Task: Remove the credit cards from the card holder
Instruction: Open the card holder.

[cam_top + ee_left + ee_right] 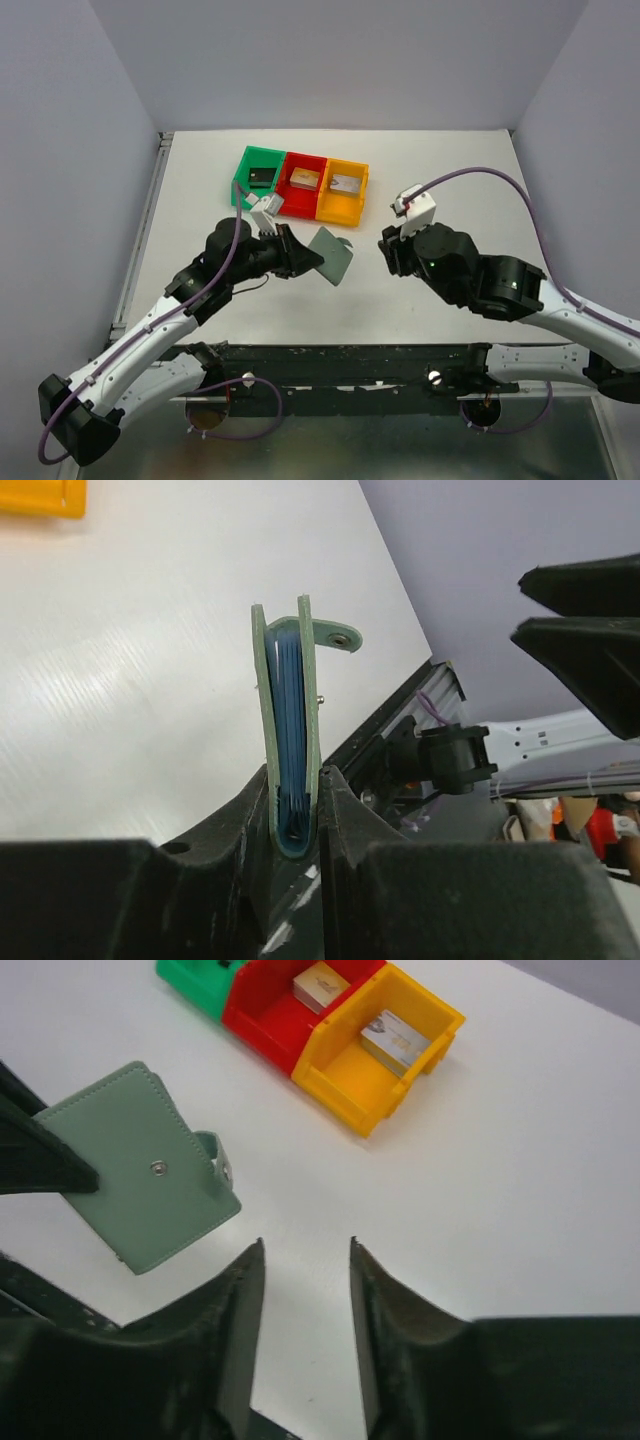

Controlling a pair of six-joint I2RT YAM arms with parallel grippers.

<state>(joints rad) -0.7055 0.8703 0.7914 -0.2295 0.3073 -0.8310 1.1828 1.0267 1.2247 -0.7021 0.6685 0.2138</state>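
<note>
My left gripper (306,259) is shut on the card holder (332,256), a grey-green wallet with a small snap tab. It holds the wallet closed and off the table. In the left wrist view the wallet (290,710) stands edge-on between my fingers (345,810), and its blue inner pockets show. No credit cards are visible; any inside are hidden. My right gripper (386,248) is open and empty, just right of the wallet. In the right wrist view its jaws (305,1250) stand apart over bare table, with the wallet (140,1175) at upper left.
A green bin (262,151), a red bin (295,208) and an orange bin (338,212) stand joined behind the wallet. They hold a black block (262,177), a tan block (305,179) and a grey block (345,183). White table lies all round.
</note>
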